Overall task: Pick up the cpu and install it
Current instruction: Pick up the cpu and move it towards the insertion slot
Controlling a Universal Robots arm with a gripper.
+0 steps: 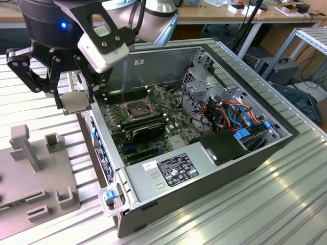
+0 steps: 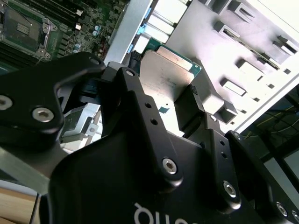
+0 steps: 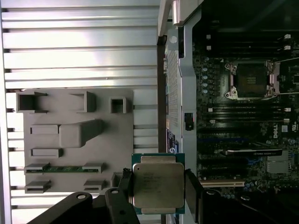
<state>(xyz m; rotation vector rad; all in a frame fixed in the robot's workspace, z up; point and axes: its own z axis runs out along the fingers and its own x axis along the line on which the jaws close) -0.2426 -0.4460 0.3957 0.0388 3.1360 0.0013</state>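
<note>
Gripper was clamped on the cpu, so that part was sorted. The fingers pinched two opposite edges, and its dull silver top faced the camera in both wrist views, with a thin green rim showing.

In the exterior view the chip hung in the upper left of the frame. It was just outside the open computer case, above the strip of slatted table between the case and the grey fixture plate.

Room-wise, the case's port-side wall stood between the chip and the board. The socket sat mid-board, well apart from the chip, its metal frame around a dark centre and nothing lying on it.

Around the socket it got tighter. Memory slots ran along two sides, and a long black part lay just beside it toward the lower edge of the exterior view. The metal drive cage stood up on the exterior view's right, with orange and blue cables past that. The grey power supply filled the case's near corner.

Over on the plate, a green memory stick lay in one holder.
</note>
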